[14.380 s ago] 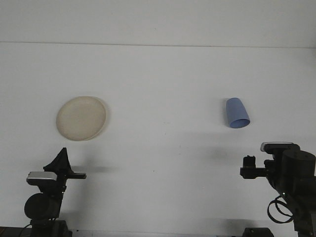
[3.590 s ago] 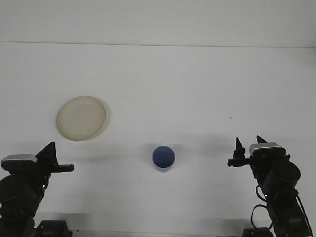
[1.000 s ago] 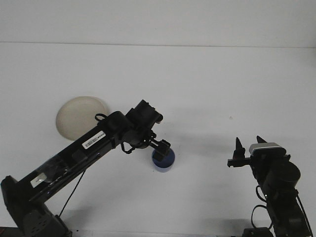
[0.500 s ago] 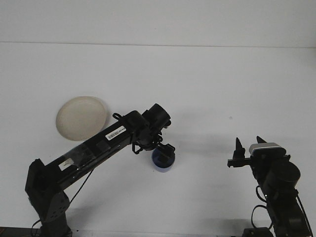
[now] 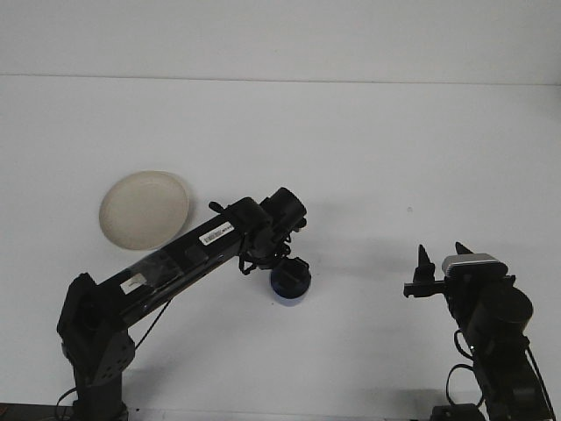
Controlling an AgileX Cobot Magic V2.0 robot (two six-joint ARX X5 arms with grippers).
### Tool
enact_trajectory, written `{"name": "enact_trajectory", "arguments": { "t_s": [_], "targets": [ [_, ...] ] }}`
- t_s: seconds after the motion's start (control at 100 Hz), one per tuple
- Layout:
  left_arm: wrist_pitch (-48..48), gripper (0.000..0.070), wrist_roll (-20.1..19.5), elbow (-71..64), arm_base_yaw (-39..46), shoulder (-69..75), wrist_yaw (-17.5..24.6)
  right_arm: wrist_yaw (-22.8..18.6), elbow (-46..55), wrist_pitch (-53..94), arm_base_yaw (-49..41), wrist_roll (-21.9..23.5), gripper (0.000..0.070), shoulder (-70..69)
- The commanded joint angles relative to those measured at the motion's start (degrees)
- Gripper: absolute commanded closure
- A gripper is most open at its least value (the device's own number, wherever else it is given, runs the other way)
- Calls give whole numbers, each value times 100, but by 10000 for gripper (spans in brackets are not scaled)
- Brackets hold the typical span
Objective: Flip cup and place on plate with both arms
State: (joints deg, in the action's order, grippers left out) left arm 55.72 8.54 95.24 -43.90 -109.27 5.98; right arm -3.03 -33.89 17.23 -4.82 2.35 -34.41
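At table centre | left end effector (image 5: 292, 271) over blue cup (image 5: 289, 287), grip unclear | right end effector (image 5: 441, 258) spread wide

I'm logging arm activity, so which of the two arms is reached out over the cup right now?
The left arm: it stretches across the table to the blue cup, its claw at the cup's top. The right claw sits back, apart from it.
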Motion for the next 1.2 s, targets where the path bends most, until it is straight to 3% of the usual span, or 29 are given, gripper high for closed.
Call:
{"name": "enact_trajectory", "arguments": {
  "t_s": [0.0, 0.1, 0.23, 0.48, 0.73, 0.87, 1.01, 1.19],
  "targets": [
    [20, 400, -83, 125, -39, -197, -9, 2, -24, -52, -9, -22, 238, -4],
    [44, 505, -157, 125, -44, -247, -9, 4, -24, -50, -9, -22, 238, -4],
    [24, 700, -184, 125, -48, -254, -15, 2, -24, -50, -9, -24, 238, -4],
    [142, 692, -269, 142, -39, -251, -81, 4, -24, -52, -9, -24, 238, -4],
    [966, 692, -490, 708, 219, -225, -743, 4, -24, -52, -9, -24, 238, -4],
    [1239, 692, -584, 1268, 669, -94, -828, 7, -24, -52, -9, -24, 238, -4],
    [1355, 692, -614, 1729, 1261, 39, -1248, 7, -24, -52, -9, -24, 238, -4],
    [1440, 692, -640, 2022, 2297, 42, -1268, 7, -24, -55, -9, -24, 238, -4]
  ]
}}
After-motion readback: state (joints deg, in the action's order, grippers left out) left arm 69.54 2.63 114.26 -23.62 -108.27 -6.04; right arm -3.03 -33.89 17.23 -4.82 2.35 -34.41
